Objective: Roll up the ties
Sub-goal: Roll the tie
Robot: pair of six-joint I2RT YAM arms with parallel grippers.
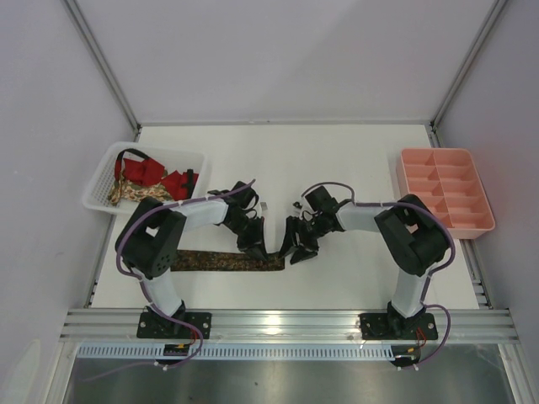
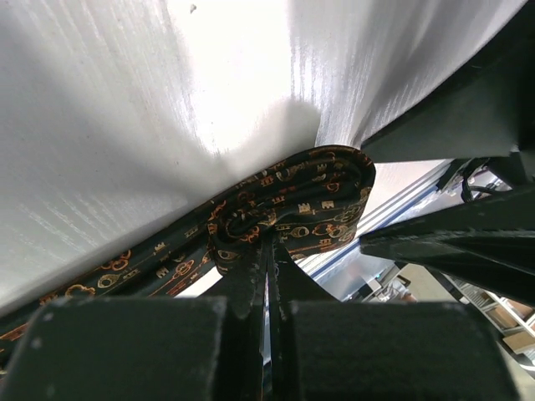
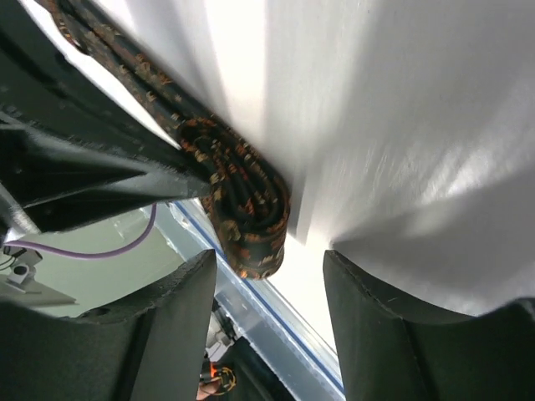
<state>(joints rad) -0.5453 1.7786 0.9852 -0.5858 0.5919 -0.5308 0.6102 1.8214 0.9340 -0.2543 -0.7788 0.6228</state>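
Observation:
A dark brown tie with a reddish-gold pattern (image 1: 223, 261) lies flat along the table's near side, its right end wound into a small roll (image 2: 309, 200). My left gripper (image 1: 268, 249) is shut on the roll's inner layers, as the left wrist view (image 2: 269, 251) shows. My right gripper (image 1: 295, 250) is open just right of the roll. In the right wrist view the roll (image 3: 247, 209) sits ahead of the gap between the right gripper's fingers (image 3: 267, 263), touching neither. The red ties (image 1: 156, 172) and a beige floral tie (image 1: 126, 194) lie in a basket.
The white mesh basket (image 1: 99, 183) stands at the back left. A pink compartment tray (image 1: 445, 189) stands at the right edge. An aluminium rail (image 1: 286, 324) runs along the near edge, close to the roll.

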